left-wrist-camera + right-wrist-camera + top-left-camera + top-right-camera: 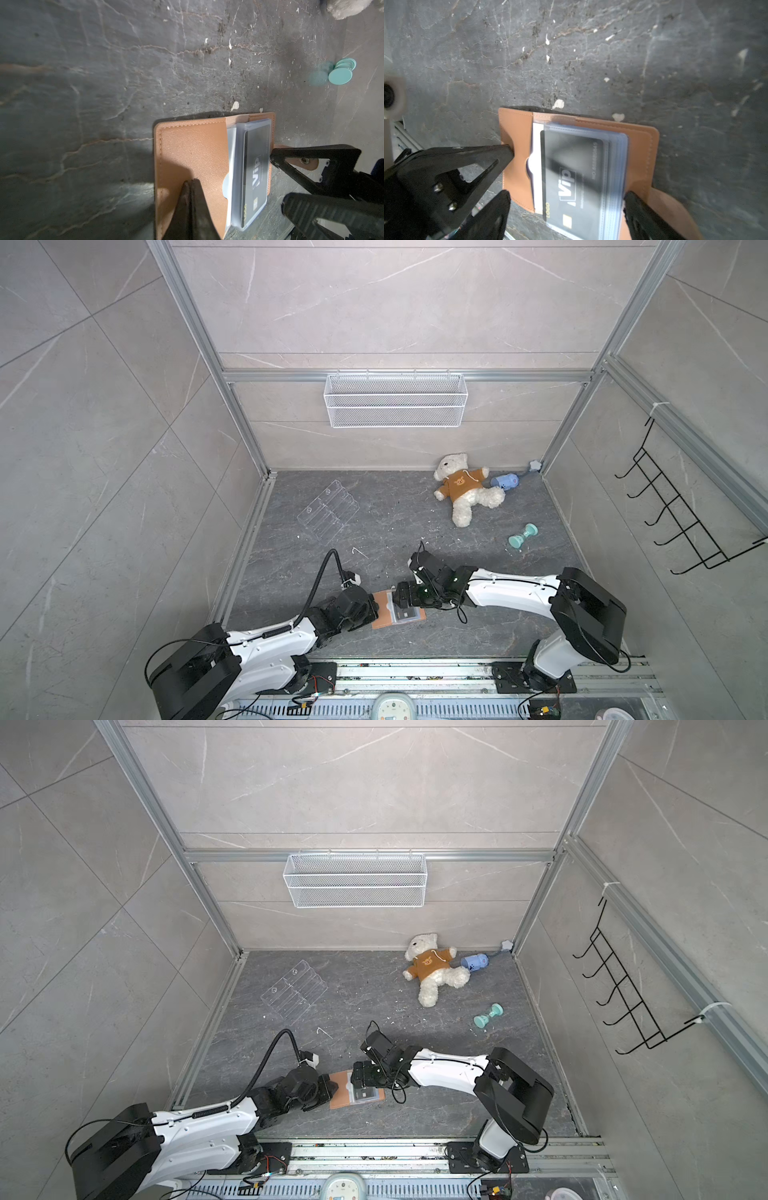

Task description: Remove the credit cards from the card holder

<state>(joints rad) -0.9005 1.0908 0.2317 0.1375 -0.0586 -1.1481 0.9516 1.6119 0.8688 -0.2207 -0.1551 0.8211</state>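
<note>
The left gripper (192, 184) rests its fingers, pressed together, on the grainy tan leather card holder (191, 149) — the right gripper (566, 200) spreads its fingers astride a sleeved, glossy black credit card (571, 158).

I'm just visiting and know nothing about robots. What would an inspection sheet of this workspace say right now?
Surface: dark grey marbled tabletop, strewn with pale crumbs.
Job's things: tan card holder lies open near the front; a black Vip credit card sits inside its pale blue sleeve.
Clutter: clear tiered rack, teddy bear, blue toy, teal dumbbell, all apart from the holder.
Grippers: left gripper shut, tips on the holder's cover; right gripper open, astride the sleeves, not closed on them.
Cables: black hose arcs above the left gripper; thin wires loop beside the right gripper.
Surroundings: white mesh basket on the back wall; black hook rack on the side wall.
</note>
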